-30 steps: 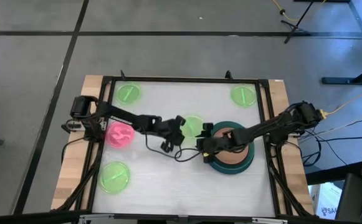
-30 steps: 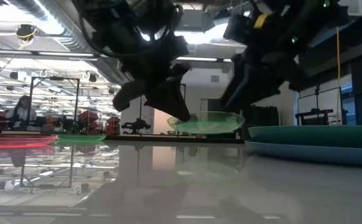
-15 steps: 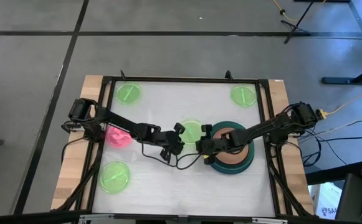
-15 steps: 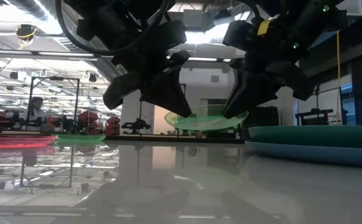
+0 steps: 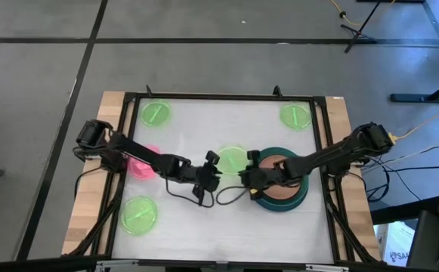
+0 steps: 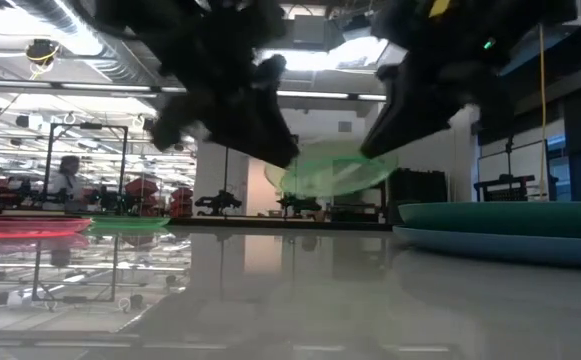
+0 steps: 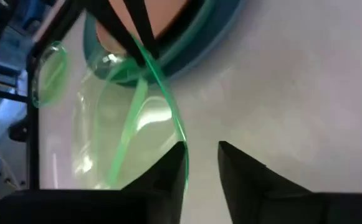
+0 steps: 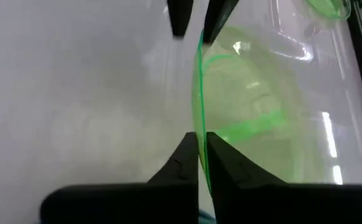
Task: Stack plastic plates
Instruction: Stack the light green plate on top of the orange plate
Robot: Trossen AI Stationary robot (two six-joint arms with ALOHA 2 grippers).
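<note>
A small translucent lime-green plate point(image 5: 232, 159) is up off the table between my two grippers, tilted in the low view point(image 6: 332, 172). My right gripper point(image 5: 247, 175) is shut on its rim on the side toward the stack. My left gripper point(image 5: 210, 168) is open at the opposite rim, one finger on either side of it point(image 7: 202, 155). To the right a tan-orange plate point(image 5: 283, 189) lies on a dark green plate point(image 5: 299, 198), which rests on a blue one point(image 6: 490, 245). My right gripper pinches the lime-green plate's rim point(image 8: 200, 134) between its two fingers, coming slanted downward from the table's right side. The plate is lifted clear of the table and tilted. My left gripper's inner finger point(image 7: 176, 163) stands right at the opposite rim point(image 7: 179, 132); I cannot tell whether it touches.
A pink plate point(image 5: 142, 166) lies at the left under my left arm. Three more lime-green plates lie at the far left point(image 5: 156, 113), far right point(image 5: 295, 115) and near left point(image 5: 139, 214). A black frame point(image 5: 227, 97) runs around the table.
The lime-green plate has risen off the table and tipped, its right side going higher. My right gripper has gone up with it. My left gripper has moved a little toward the table's near edge, staying at the plate's left rim.
</note>
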